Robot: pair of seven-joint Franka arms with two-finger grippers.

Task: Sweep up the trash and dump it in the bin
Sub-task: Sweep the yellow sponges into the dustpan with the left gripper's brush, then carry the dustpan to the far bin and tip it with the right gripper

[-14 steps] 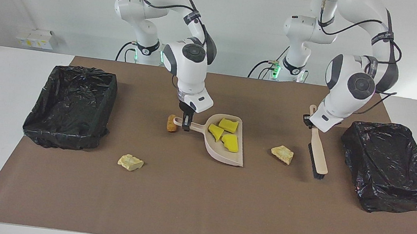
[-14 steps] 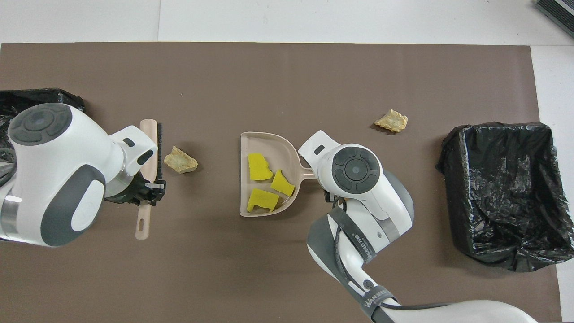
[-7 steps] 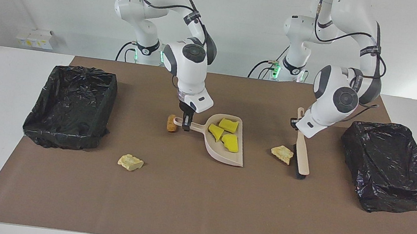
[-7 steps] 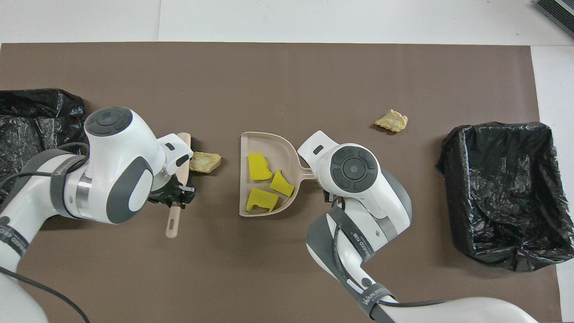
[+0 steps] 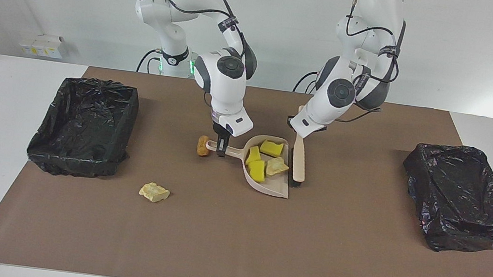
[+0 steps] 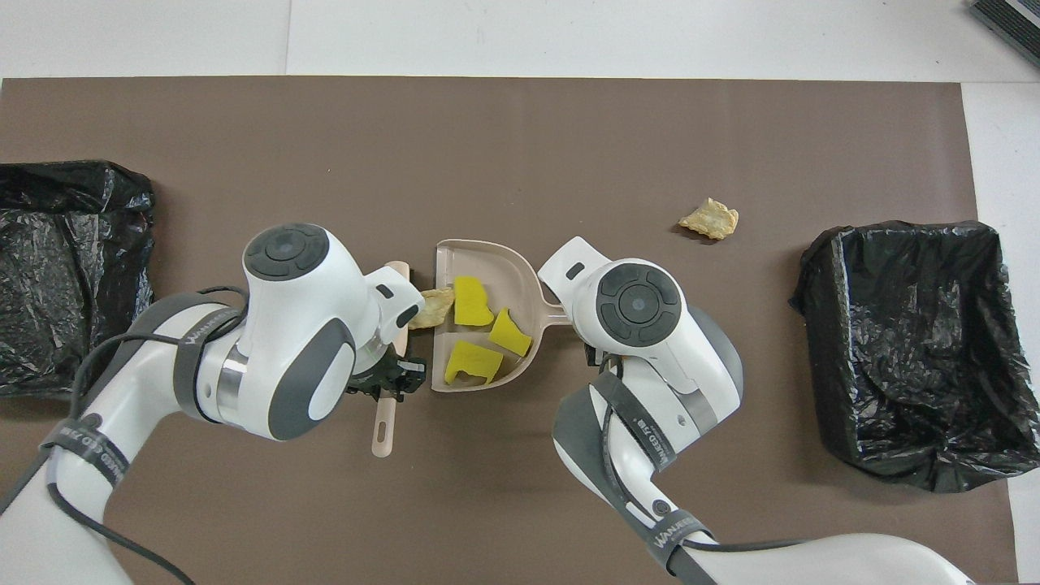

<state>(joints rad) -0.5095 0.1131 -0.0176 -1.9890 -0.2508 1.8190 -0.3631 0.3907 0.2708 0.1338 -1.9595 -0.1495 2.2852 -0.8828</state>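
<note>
A beige dustpan lies mid-table with three yellow sponge chunks of trash in it. A pale bread-like lump sits in its mouth, against the brush. My left gripper is shut on the brush handle and holds the bristles at the pan's open edge. My right gripper is shut on the dustpan handle; the overhead view hides it under its wrist. A brown lump lies beside the handle's end. Another pale lump lies loose on the mat.
One bin lined with black plastic stands at the right arm's end of the table, a second one at the left arm's end. A brown mat covers the table.
My left arm swept the brush sideways toward the dustpan and pushed the pale lump into its mouth. The right arm and the dustpan stayed put.
</note>
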